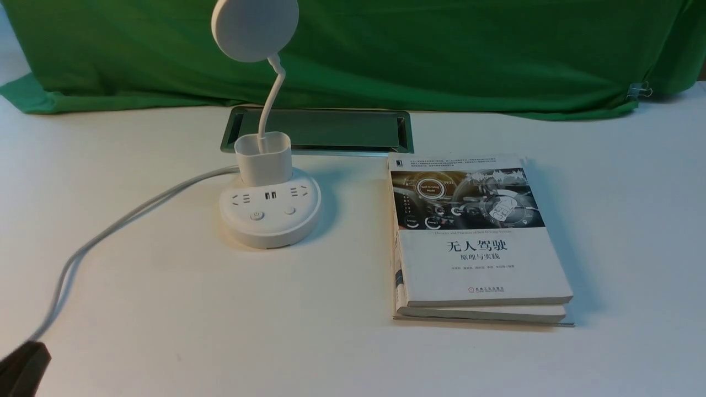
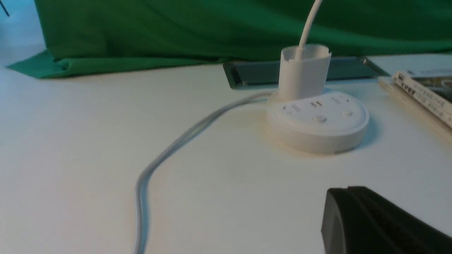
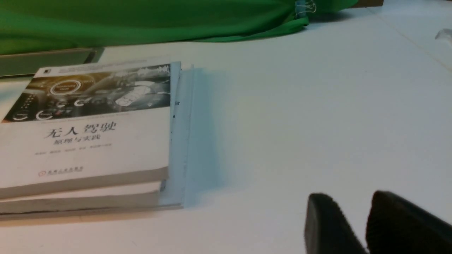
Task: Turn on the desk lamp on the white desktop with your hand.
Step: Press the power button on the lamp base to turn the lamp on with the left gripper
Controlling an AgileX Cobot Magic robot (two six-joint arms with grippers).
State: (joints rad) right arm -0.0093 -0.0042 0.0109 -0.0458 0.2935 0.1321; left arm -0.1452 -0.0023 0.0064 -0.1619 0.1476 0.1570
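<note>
The white desk lamp stands on the white desktop (image 1: pixel 165 286), left of centre. Its disc head (image 1: pixel 255 27) is up on a bendy neck, above the cup holder (image 1: pixel 263 157) and the round base (image 1: pixel 270 212), which has two buttons (image 1: pixel 257 215). No glow shows from the head. My left gripper (image 1: pixel 22 368) is a black tip at the near left corner, well short of the lamp. In the left wrist view the gripper (image 2: pixel 340 199) is shut and empty, with the base (image 2: pixel 317 121) ahead of it. My right gripper (image 3: pixel 348 204) is slightly open and empty over bare desktop, beside the book.
A white-covered book (image 1: pixel 474 237) lies right of the lamp and also shows in the right wrist view (image 3: pixel 88 141). The lamp's white cable (image 1: pixel 110 231) runs to the near left. A metallic cable slot (image 1: pixel 325 129) and a green cloth (image 1: pixel 441 49) are behind.
</note>
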